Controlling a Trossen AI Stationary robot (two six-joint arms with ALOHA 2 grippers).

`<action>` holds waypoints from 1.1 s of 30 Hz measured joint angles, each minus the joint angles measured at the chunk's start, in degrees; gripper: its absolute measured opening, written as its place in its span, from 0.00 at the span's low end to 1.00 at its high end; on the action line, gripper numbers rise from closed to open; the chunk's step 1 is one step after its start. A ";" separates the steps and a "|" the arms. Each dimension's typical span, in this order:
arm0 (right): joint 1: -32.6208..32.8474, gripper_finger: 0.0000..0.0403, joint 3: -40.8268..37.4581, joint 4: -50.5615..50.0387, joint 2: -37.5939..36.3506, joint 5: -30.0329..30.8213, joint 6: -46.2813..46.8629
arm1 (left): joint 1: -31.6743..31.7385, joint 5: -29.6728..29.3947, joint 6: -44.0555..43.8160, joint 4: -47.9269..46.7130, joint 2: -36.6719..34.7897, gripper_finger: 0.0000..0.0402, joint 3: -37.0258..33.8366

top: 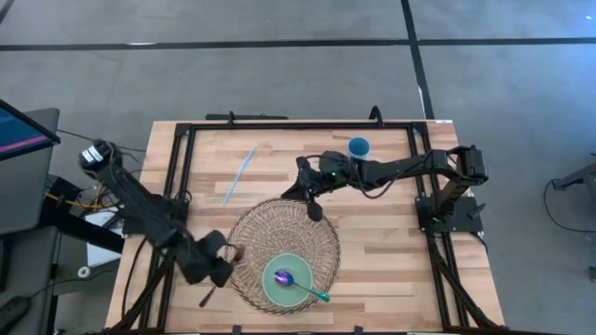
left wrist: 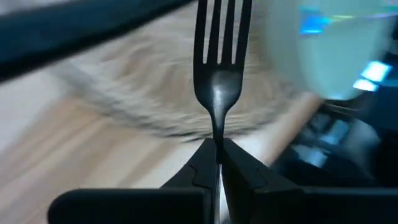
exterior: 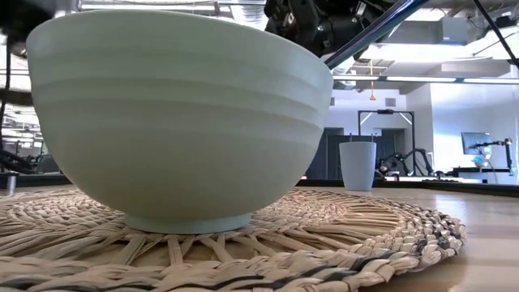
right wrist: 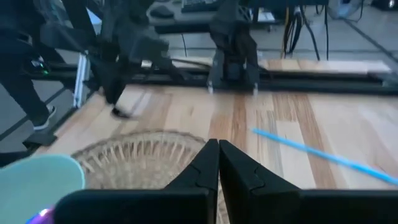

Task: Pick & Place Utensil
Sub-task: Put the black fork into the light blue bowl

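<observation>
My left gripper (top: 223,263) is at the mat's left edge, shut on a dark metal fork (left wrist: 221,74). The fork's tines (left wrist: 222,28) point toward the woven mat (top: 279,228) and the pale green bowl (top: 279,288). The bowl stands on the near part of the mat, and a purple spoon with a teal handle (top: 300,284) lies in it. My right gripper (top: 313,205) is shut on nothing and hangs over the far part of the mat. In the right wrist view its fingers (right wrist: 217,158) point toward the mat (right wrist: 143,155). My left gripper pinches the fork at its thin neck (left wrist: 218,140), just below the tines, between the two fingers (left wrist: 245,168). The fork lies across the fingers, and the tines stick out forward past them. The handle runs back past the fingers and sticks out behind them.
A blue cup (top: 358,147) stands on the far right of the table, and a thin blue stick (top: 239,174) lies beyond the mat on the left. A black frame (top: 279,126) runs around the table. In the low view the bowl (exterior: 178,113) fills the foreground, with the cup (exterior: 357,165) behind it.
</observation>
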 joint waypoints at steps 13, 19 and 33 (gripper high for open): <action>1.70 0.01 0.00 2.54 -0.02 0.01 0.15 | 20.11 36.57 16.47 22.64 9.86 0.03 0.64; 2.57 0.01 0.00 2.41 -0.02 -0.02 0.15 | 23.74 47.39 16.69 23.46 14.80 0.04 7.26; 4.80 0.00 0.04 -13.10 -7.82 0.50 6.93 | 25.38 58.98 20.02 25.51 27.55 0.04 11.58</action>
